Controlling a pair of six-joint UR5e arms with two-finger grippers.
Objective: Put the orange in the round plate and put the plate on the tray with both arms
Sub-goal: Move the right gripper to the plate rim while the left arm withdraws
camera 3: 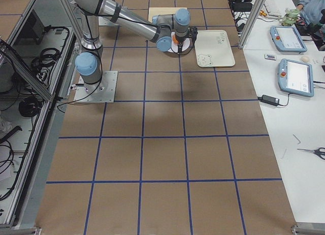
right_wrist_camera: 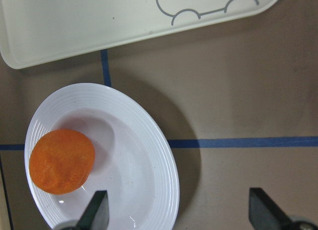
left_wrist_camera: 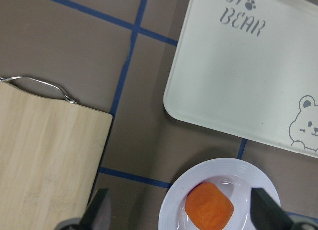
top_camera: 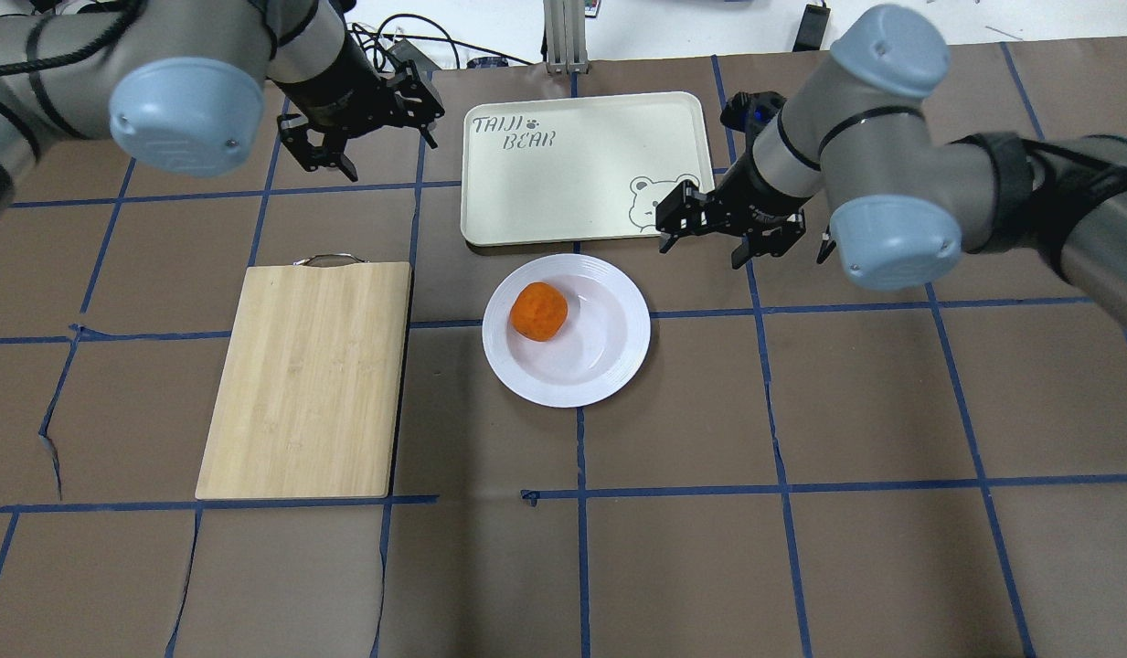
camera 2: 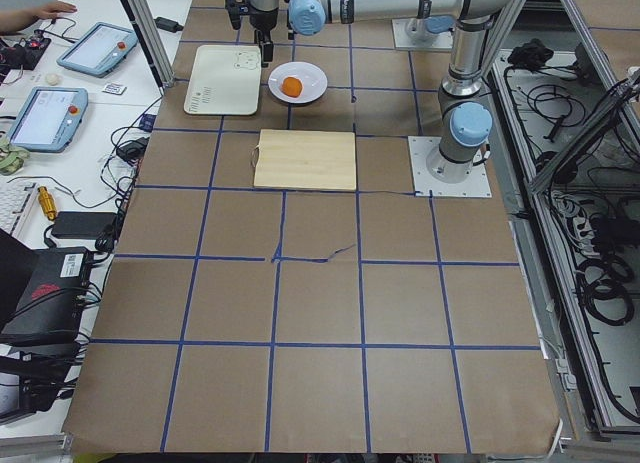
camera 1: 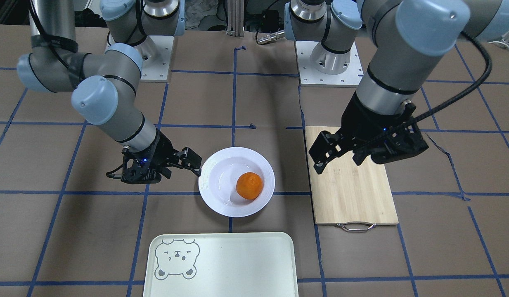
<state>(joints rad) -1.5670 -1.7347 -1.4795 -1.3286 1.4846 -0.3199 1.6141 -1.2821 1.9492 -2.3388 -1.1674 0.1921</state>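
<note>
An orange (top_camera: 538, 311) lies in the sunken centre of a white round plate (top_camera: 609, 366), on the side nearer a wooden cutting board (top_camera: 307, 384). The plate stands on the table (top_camera: 801, 411), just short of a cream tray (top_camera: 572, 164) printed with a bear face, a strip of bare table between them.

The right gripper (top_camera: 700, 251) hangs close to the plate's rim with its fingers spread wide and nothing between them. The left gripper (top_camera: 389, 155) is raised over the table beside the cutting board, also spread wide and empty.

Brown paper covers the table, marked into large squares by blue tape (top_camera: 581, 457) and torn in a few places near the board. The board has a metal handle (top_camera: 327, 260) at the end facing the tray's side. Each arm is bolted to a white base plate (camera 1: 157, 57).

Beyond the tray's edge of the table runs a white bench (camera 3: 289, 118) carrying tablet-like controllers (camera 3: 297, 77), loose leads and a pair of scissors (camera 3: 312, 152). A person's hand (camera 2: 45, 11) rests at the bench's far end. Behind the arms, black cables (camera 2: 590, 233) lie coiled inside an aluminium frame.
</note>
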